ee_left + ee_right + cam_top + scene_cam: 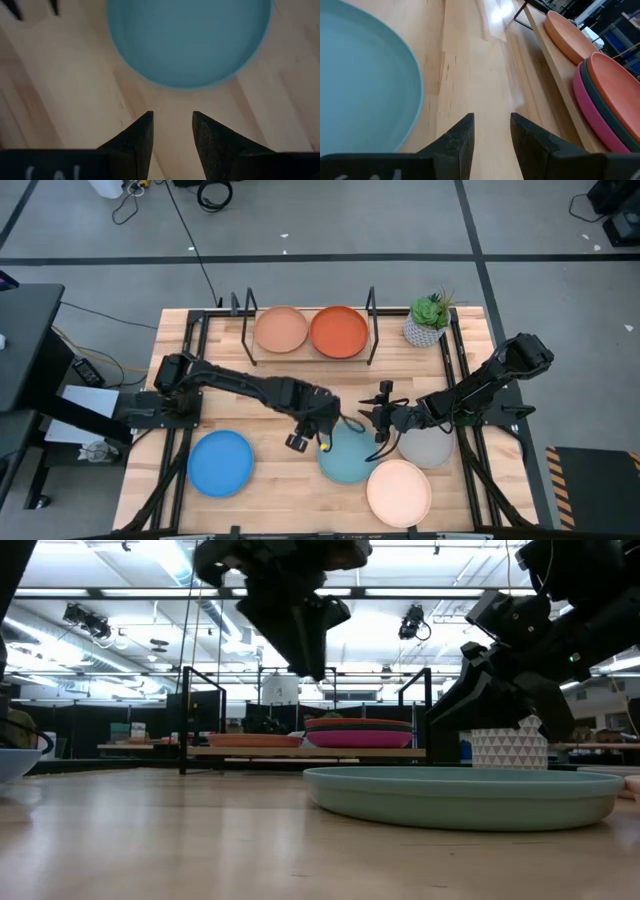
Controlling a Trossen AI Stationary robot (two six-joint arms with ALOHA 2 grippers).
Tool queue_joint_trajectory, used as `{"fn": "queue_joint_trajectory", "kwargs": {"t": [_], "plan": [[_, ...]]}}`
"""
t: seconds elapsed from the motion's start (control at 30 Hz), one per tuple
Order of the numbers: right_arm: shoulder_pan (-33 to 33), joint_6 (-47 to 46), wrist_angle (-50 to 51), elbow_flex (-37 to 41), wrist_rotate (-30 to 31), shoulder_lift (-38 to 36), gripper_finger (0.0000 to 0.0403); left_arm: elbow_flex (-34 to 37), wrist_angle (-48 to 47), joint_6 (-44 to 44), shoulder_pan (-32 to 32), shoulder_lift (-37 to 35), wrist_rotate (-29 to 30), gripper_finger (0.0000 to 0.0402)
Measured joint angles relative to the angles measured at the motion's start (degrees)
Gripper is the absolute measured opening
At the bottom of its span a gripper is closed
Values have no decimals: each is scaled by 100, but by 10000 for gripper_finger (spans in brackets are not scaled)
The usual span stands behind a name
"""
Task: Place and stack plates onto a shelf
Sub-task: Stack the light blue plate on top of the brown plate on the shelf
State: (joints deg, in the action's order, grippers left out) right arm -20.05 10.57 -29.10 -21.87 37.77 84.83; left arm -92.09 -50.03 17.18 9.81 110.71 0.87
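Observation:
A light turquoise plate (348, 457) lies flat on the table at mid-front, also in the low view (460, 795). My left gripper (303, 438) hovers open just left of it, fingers apart above bare wood (172, 125), touching nothing. My right gripper (378, 418) hovers open over bare wood beyond the plate's far right rim, pointing left. The shelf (310, 358) stands at the far edge. It carries a peach plate (281, 330) and a stack with orange on top (338, 332), over dark teal and magenta (582, 95).
A bright blue plate (220, 463) lies near the front left. A cream plate (398, 492) and a grey plate (430, 446) lie at front right. A small potted plant (428, 320) stands right of the shelf. Black rails run along the table's sides.

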Motion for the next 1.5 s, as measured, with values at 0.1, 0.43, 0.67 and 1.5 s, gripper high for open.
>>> {"fn": "queue_joint_trajectory", "kwargs": {"t": [0.1, 0.43, 0.67, 1.5], "plan": [[0, -4, -1, 0, 8, -1, 132, -13, 78, 3, 173, 79, 138, 142], [0, 7, -44, 4, 20, -2, 132, -4, 379, 258, 773, 507, 494, 142], [10, 15, -97, 17, -7, -2, 132, 28, 679, 564, 1031, 834, 517, 142], [-147, 124, -216, 17, 1602, -2, 132, 71, 1104, 614, 1125, 1332, 247, 142]]}}
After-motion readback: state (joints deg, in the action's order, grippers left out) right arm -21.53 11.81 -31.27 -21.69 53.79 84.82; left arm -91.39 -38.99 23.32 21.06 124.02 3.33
